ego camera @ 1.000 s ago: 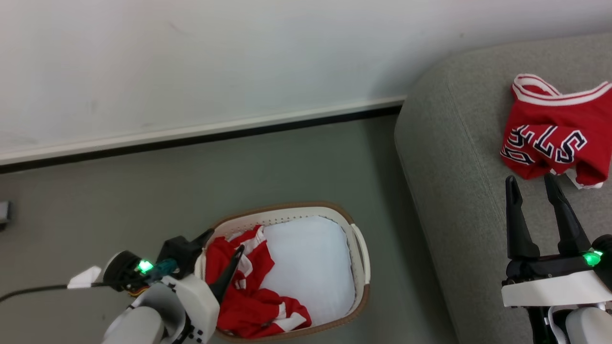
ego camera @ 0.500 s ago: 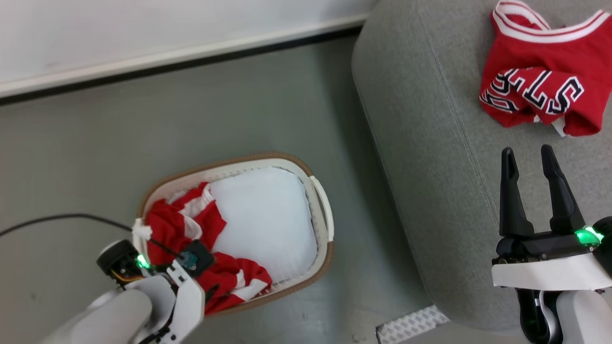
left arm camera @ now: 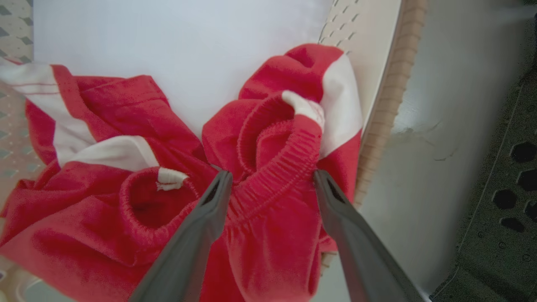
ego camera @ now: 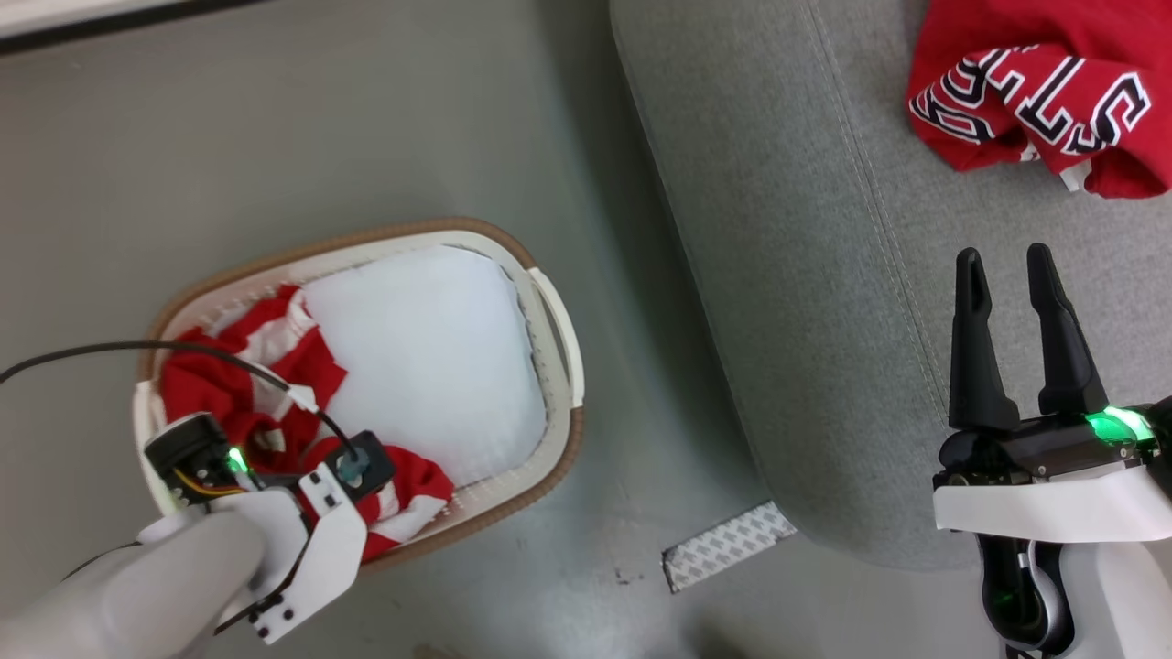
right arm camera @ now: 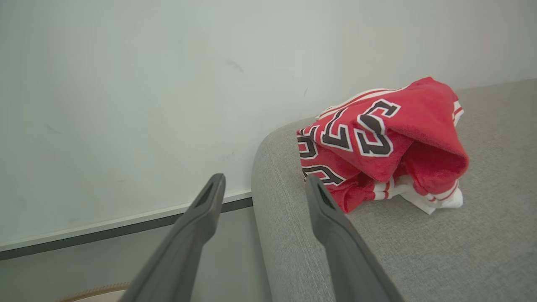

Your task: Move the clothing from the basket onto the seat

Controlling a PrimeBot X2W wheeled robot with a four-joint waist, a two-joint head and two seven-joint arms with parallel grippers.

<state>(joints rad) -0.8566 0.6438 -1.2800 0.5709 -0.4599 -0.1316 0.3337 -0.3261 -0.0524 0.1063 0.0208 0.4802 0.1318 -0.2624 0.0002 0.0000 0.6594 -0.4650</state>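
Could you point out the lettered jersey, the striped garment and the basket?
lettered jersey (ego camera: 1035,91), head view, on its black letters
striped garment (left arm camera: 272,167), left wrist view, on its elastic band
basket (ego camera: 560,334), head view, on its white side handle

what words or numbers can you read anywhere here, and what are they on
"S": a black block letter with a white outline on the red jersey lying on the sofa.
The jersey's other letters are broken up by folds and do not read as a word.
The small white tag on the striped garment in the basket is too small to read.
I see no other writing.
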